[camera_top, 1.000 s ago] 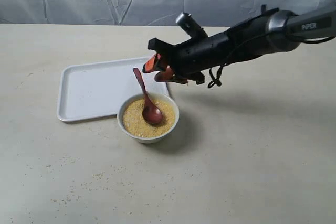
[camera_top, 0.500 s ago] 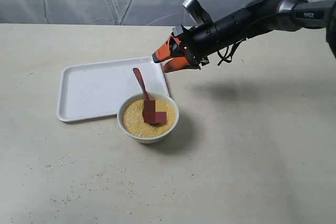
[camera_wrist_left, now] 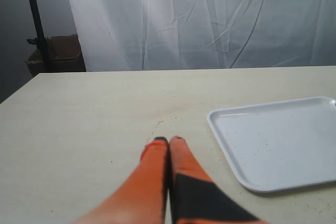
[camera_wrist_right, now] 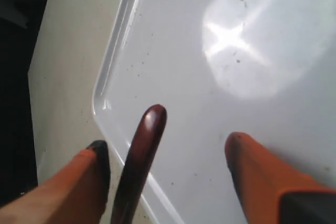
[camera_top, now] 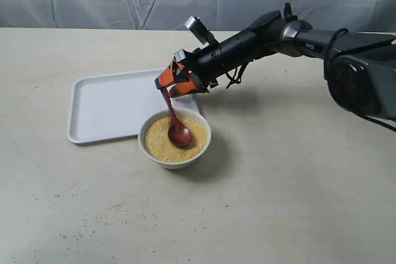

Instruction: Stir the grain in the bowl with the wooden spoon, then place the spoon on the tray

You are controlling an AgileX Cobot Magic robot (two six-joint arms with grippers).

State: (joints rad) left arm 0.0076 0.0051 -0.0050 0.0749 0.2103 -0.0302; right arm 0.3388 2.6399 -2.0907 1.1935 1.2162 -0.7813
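Observation:
The white bowl [camera_top: 174,163] stands in front of the tray's near right corner, filled with yellow grain [camera_top: 158,140]. The dark wooden spoon [camera_top: 176,128] rests with its head in the grain and its handle leaning up and back. My right gripper [camera_top: 168,85] is open at the handle's top end. In the right wrist view the spoon handle [camera_wrist_right: 143,142] stands between the spread fingers of the right gripper [camera_wrist_right: 168,144], close to one of them, over the tray [camera_wrist_right: 220,77]. The white tray [camera_top: 108,106] holds nothing. My left gripper [camera_wrist_left: 168,140] is shut and empty, high over the table beside the tray [camera_wrist_left: 278,140].
Loose grains are scattered on the table [camera_top: 80,214] in front of the bowl on the left. A white curtain hangs behind the table. A cardboard box [camera_wrist_left: 55,53] and a black pole stand beyond the table's far edge in the left wrist view.
My right arm has swung left and down from above the tray's corner, and its open jaws now straddle the top of the spoon handle. Spoon and bowl have not moved.

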